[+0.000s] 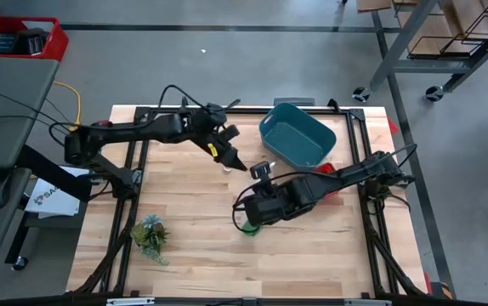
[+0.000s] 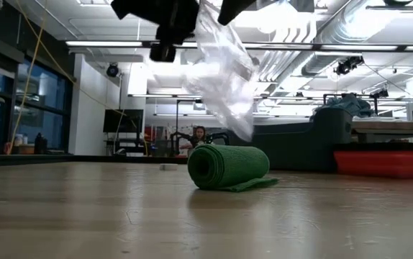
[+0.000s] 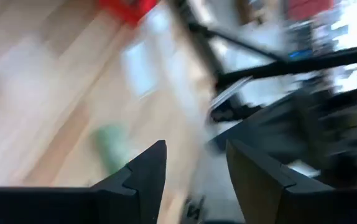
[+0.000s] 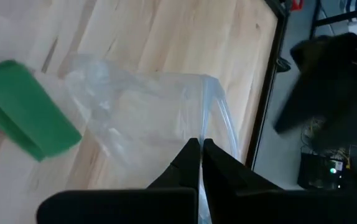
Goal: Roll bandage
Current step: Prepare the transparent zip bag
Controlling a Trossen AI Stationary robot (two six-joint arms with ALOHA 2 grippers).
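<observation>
The green bandage is a small roll (image 2: 228,167) lying on its side on the table, its loose end flat beside it; it also shows in the high view (image 1: 246,228) and the right wrist view (image 4: 26,112). My right gripper (image 4: 201,152) hangs well above the roll (image 1: 251,216), shut on a clear plastic bag (image 4: 147,118). The bag (image 2: 221,72) hangs over the roll. My left gripper (image 1: 234,163) is open and empty above the table's middle, farther back than the roll; its wrist view is blurred (image 3: 194,149). My right gripper pinches the clear plastic bag by an edge (image 4: 208,106) between its two shut fingers, coming from above. The bag hangs slack below the fingers, over the roll; I cannot tell whether it touches the roll.
A teal bin (image 1: 297,134) stands at the table's back edge, just right of centre. A small leafy plant (image 1: 150,236) lies near the front left. The dark frame rails (image 1: 359,153) run along the table's sides. A red tray (image 2: 383,162) shows beyond the table.
</observation>
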